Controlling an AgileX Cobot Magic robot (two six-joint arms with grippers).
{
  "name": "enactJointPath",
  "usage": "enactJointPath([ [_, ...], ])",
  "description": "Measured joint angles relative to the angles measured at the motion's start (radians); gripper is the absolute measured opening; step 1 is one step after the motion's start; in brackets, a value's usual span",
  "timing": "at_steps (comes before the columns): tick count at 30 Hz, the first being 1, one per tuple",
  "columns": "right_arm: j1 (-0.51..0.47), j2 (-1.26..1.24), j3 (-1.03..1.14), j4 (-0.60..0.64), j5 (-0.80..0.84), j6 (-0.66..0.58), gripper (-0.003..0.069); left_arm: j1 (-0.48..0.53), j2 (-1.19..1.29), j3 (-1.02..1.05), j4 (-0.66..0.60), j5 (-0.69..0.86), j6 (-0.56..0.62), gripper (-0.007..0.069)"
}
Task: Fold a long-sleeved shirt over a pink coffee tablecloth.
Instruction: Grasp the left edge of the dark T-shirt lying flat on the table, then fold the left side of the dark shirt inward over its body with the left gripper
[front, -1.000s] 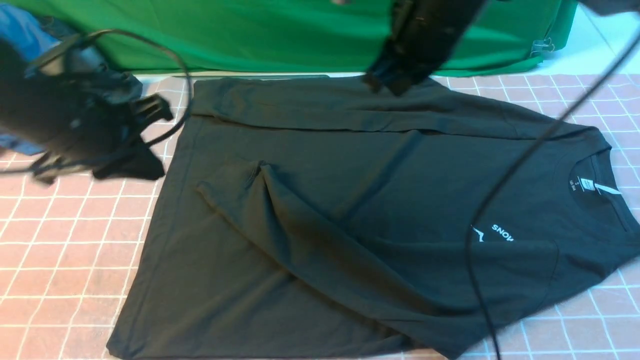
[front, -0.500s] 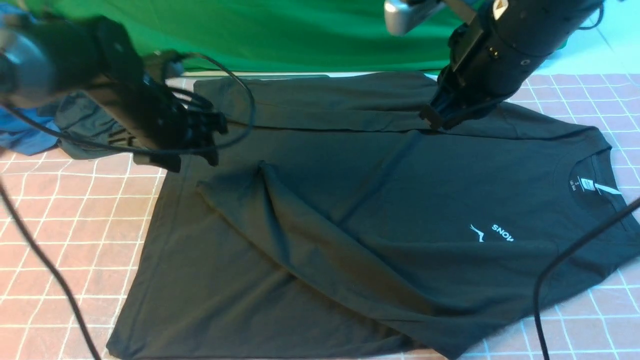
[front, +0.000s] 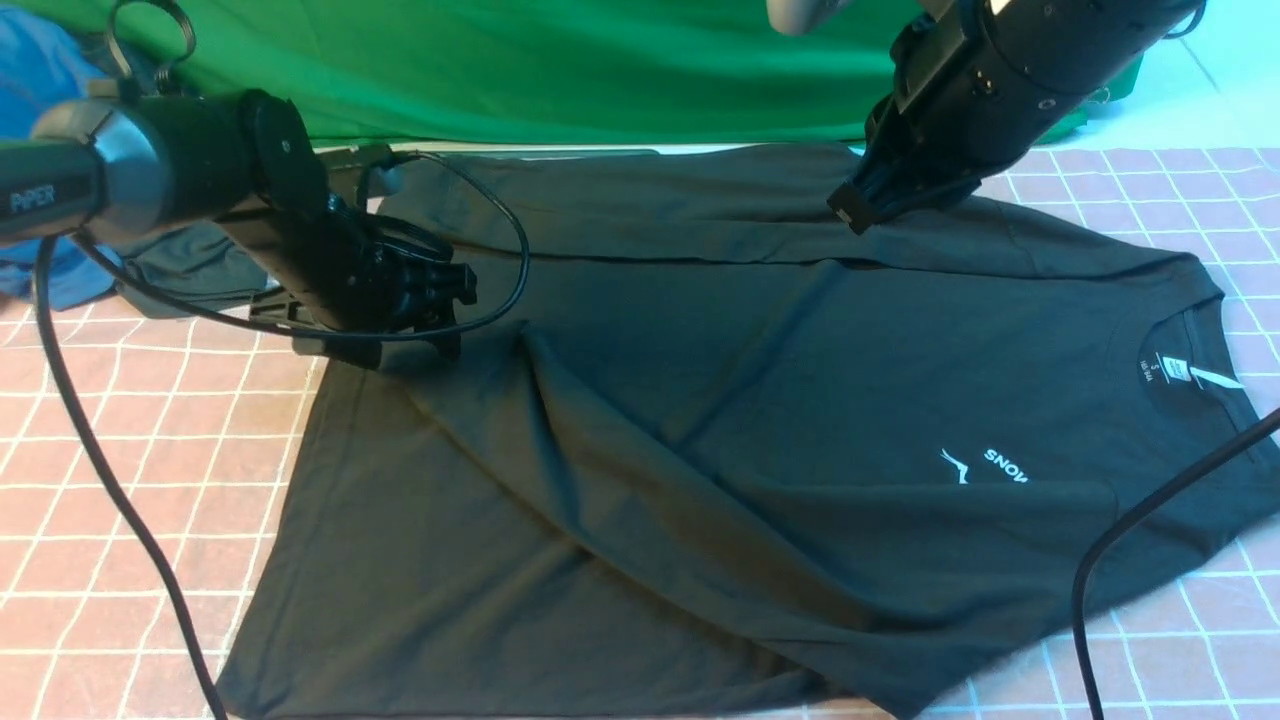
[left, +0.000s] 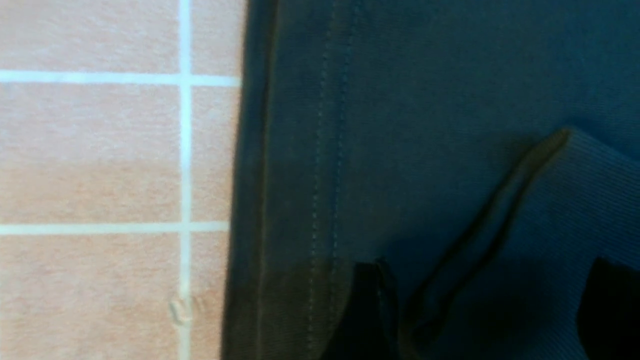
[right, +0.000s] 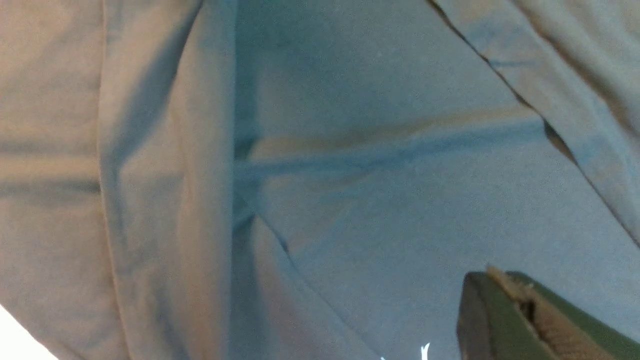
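Black long-sleeved shirt (front: 700, 420) lies spread on the pink coffee tablecloth (front: 120, 450), collar toward the robot's right. The front view shows the left end effector (front: 440, 310) low over a sleeve end and the right end effector (front: 860, 210) above the far edge. Only the left wrist view shows 2 fingertips (left: 370, 310) spread wide, straddling the ribbed cuff (left: 575, 200) and gripping nothing. The right wrist view shows jaws pressed together, empty, above the shirt.

Left arm (front: 230, 170) black, silver PiPER collar; right tool (front: 852, 212) black; black cables (front: 95, 455)

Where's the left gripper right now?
Front view, left side: the left gripper hangs open over the long-sleeved shirt, above its folded-in sleeve cuff.
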Motion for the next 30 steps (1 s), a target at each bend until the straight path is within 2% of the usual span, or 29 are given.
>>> enactJointPath([
  [2,0.000,0.000,0.000,0.000,-0.002,0.000,0.0038,0.000,0.008,0.000,-0.004,0.007,0.005,0.0489],
  [8,0.000,0.000,0.001,0.000,-0.005,0.000,0.0038,0.000,0.027,-0.010,0.000,0.020,0.011,0.0330],
  [9,0.000,0.000,0.001,0.000,-0.005,-0.001,0.0038,0.000,0.027,-0.010,0.008,0.029,0.011,0.0265],
  [10,0.000,0.000,0.001,0.000,-0.005,-0.001,0.0038,0.000,0.027,-0.010,0.009,0.031,0.011,0.0255],
  [11,0.000,0.000,0.001,0.000,-0.005,-0.009,0.0038,0.000,0.027,-0.011,0.027,0.047,0.011,0.0164],
  [12,0.000,0.000,0.001,0.000,-0.006,-0.014,0.0038,0.000,0.024,-0.012,0.036,0.062,0.011,0.0108],
  [14,0.000,0.000,0.002,0.000,-0.007,-0.023,0.0038,0.000,0.010,-0.012,0.060,0.103,0.011,0.0060],
  [20,0.000,0.000,0.007,0.000,-0.009,-0.026,0.0038,0.000,-0.066,-0.012,0.134,0.143,-0.019,0.0048],
  [25,0.000,0.010,0.007,0.004,0.053,-0.028,0.0040,0.000,-0.133,-0.012,0.170,0.181,-0.031,0.0048],
  [29,0.000,0.056,0.022,0.012,0.094,-0.058,0.0078,0.000,-0.141,-0.012,0.179,0.237,-0.035,0.0048],
  [30,0.000,0.088,0.030,0.013,0.093,-0.069,0.0115,0.000,-0.141,-0.010,0.181,0.266,-0.039,0.0048],
])
